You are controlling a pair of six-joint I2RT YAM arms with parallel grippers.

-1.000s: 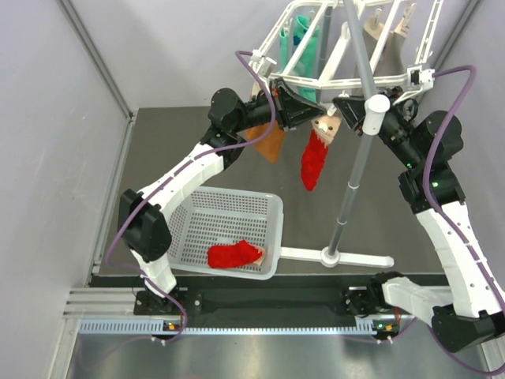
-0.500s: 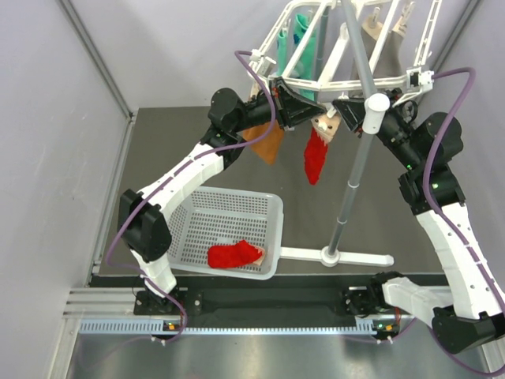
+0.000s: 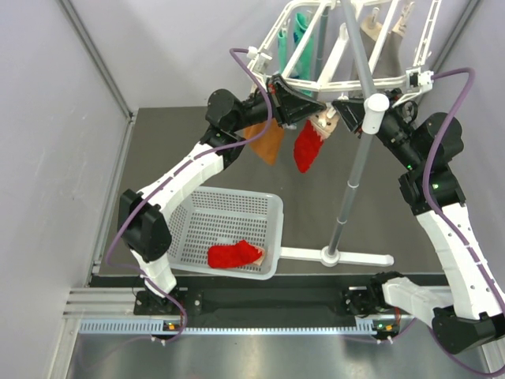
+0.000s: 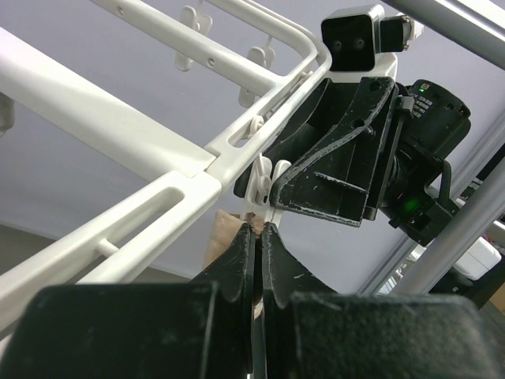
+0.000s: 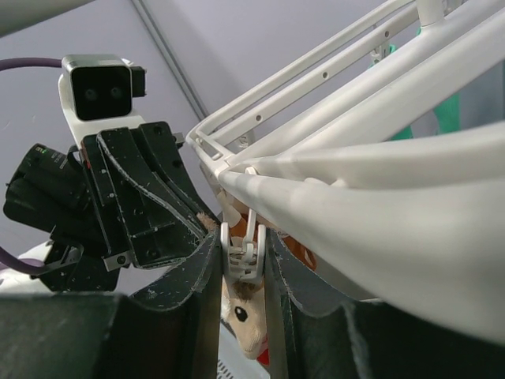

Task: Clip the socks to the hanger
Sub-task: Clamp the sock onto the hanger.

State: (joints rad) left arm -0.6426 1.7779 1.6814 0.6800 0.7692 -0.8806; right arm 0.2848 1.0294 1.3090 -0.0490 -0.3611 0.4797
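Black fingers of the right gripper point(image 5: 243, 245) are drawn in narrowly around a white clip point(image 5: 242, 258) under the hanger point(image 5: 379, 158), and its sides are pressed. The left gripper holds the red sock point(image 3: 307, 150) up to that clip by its tan toe, which is seen between the fingers just below the clip. The left gripper point(image 4: 256, 230) is closed finger to finger just beneath the frame, pinching the sock's top. A second red sock point(image 3: 234, 254) is laid in the basket point(image 3: 268, 207).
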